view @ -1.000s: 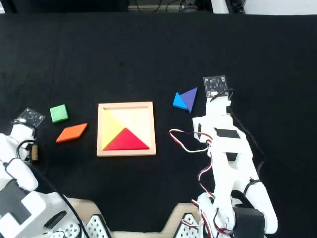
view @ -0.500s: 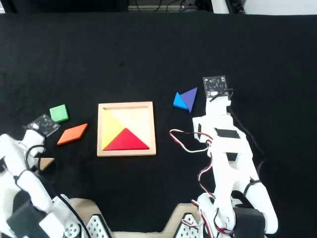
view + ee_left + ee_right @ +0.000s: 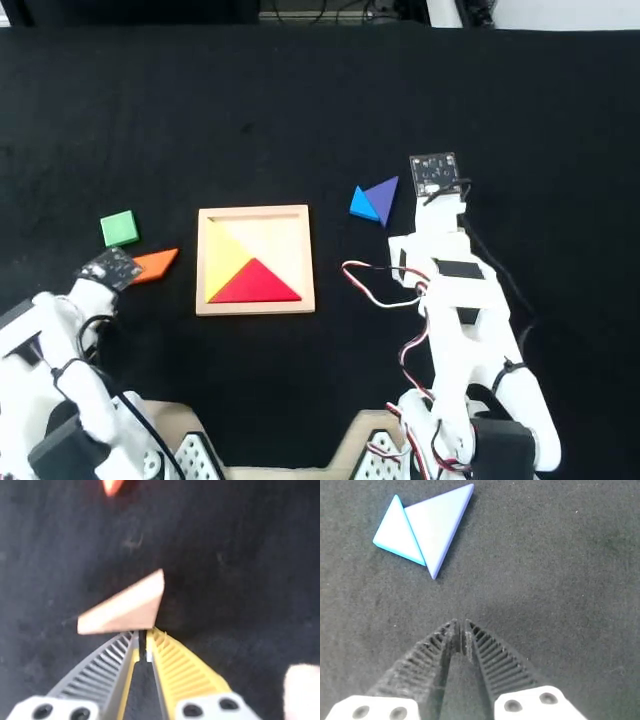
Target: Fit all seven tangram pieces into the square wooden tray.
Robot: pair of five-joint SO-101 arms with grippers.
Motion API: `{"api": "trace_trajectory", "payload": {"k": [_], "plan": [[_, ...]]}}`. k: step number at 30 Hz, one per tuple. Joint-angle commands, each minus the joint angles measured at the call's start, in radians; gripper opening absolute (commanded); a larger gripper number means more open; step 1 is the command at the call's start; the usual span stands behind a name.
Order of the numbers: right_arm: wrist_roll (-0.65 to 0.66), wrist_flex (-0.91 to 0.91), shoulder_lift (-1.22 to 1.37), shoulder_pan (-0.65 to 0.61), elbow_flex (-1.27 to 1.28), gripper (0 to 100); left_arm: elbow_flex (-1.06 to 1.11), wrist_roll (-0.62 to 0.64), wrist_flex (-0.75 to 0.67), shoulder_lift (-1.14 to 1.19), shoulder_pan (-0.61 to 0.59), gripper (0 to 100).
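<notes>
Swung across toward the tray [image 3: 255, 212] since a moment ago, the left claw [image 3: 142, 636] was closed to a slit, tips touching the tan triangle [image 3: 125, 611] near the orange piece [image 3: 160, 263], short of the tray; fetching it seemed under way, needing a real grasp next.

Bright, even light, seemingly from above; shadows soft and faint.

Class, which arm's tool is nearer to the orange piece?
Left. The left tool is just beside the orange piece; the right tool is beyond the tray, near the blue triangle.
</notes>
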Motion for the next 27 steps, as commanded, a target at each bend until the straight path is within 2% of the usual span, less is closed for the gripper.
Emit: {"api": "trace_trajectory", "payload": {"k": [1,5,10,16,22,25,27], "plan": [[0.009,0.006,-0.028,-0.012,-0.019,3.5,-0.048,0.077,-0.011,-0.002,0.117,3],[0.048,0.006,-0.028,-0.012,-0.019,3.4,-0.047,0.083,-0.009,-0.011,0.136,3],[0.049,0.006,-0.028,-0.012,-0.019,3.3,-0.047,0.051,0.026,-0.012,0.073,3],[0.049,0.006,-0.028,-0.014,-0.019,3.3,-0.054,-0.256,0.252,-0.014,-0.104,3],[0.049,0.008,-0.028,-0.014,-0.019,3.3,-0.039,-0.483,0.269,-0.014,-0.300,3],[0.049,0.008,-0.028,-0.014,-0.019,3.3,-0.031,-0.548,0.269,-0.014,-0.340,3],[0.049,0.008,-0.028,-0.014,-0.018,3.3,-0.058,-0.543,0.270,-0.014,-0.329,3]]}}
